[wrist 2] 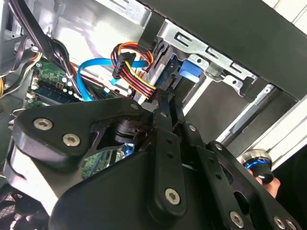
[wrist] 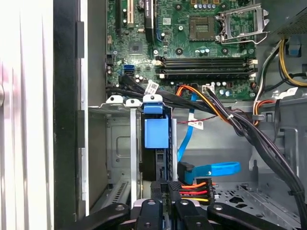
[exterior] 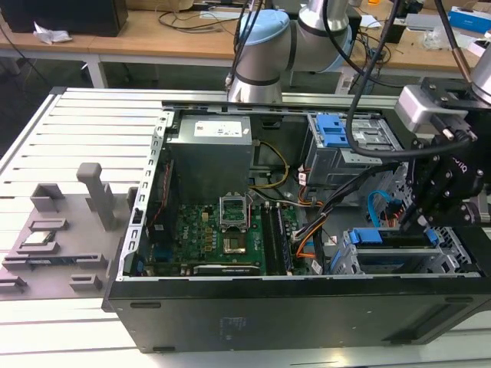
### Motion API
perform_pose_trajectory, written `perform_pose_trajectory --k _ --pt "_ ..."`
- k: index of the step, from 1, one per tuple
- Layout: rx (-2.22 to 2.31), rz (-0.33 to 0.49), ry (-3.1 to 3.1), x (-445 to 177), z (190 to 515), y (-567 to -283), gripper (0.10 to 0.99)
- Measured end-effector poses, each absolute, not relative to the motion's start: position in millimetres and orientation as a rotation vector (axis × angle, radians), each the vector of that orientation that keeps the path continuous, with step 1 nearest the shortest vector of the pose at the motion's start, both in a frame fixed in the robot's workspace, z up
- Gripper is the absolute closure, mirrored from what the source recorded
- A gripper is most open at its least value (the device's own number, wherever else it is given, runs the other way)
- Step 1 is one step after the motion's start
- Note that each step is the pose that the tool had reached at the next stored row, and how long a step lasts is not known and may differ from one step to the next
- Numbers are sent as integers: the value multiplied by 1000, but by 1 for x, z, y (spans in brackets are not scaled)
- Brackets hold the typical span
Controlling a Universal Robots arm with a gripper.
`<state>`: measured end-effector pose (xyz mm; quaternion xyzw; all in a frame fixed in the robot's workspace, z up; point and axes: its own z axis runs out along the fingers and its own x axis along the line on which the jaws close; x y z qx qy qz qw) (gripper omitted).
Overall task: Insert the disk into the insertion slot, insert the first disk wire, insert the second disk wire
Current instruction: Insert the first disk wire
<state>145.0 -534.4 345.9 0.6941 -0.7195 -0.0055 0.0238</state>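
Blue-framed disk (wrist: 156, 132): seated in the silver slot (wrist: 133, 143), directly ahead of the fingers (wrist: 158, 189). Fingers: almost closed, pinching the connector of a red, orange and yellow wire (wrist: 195, 188) against the disk's near edge.

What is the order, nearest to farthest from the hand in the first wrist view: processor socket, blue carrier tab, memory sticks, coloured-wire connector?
1. Coloured-wire connector, beside the hand.
2. Blue carrier tab, in the insertion slot.
3. Memory sticks, on the motherboard.
4. Processor socket, beyond the memory sticks.
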Motion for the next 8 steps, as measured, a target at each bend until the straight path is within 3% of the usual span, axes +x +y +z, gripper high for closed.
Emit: perform_pose_trajectory --k 8 --pt "2155 -33 -2233 148 343 -534 918"
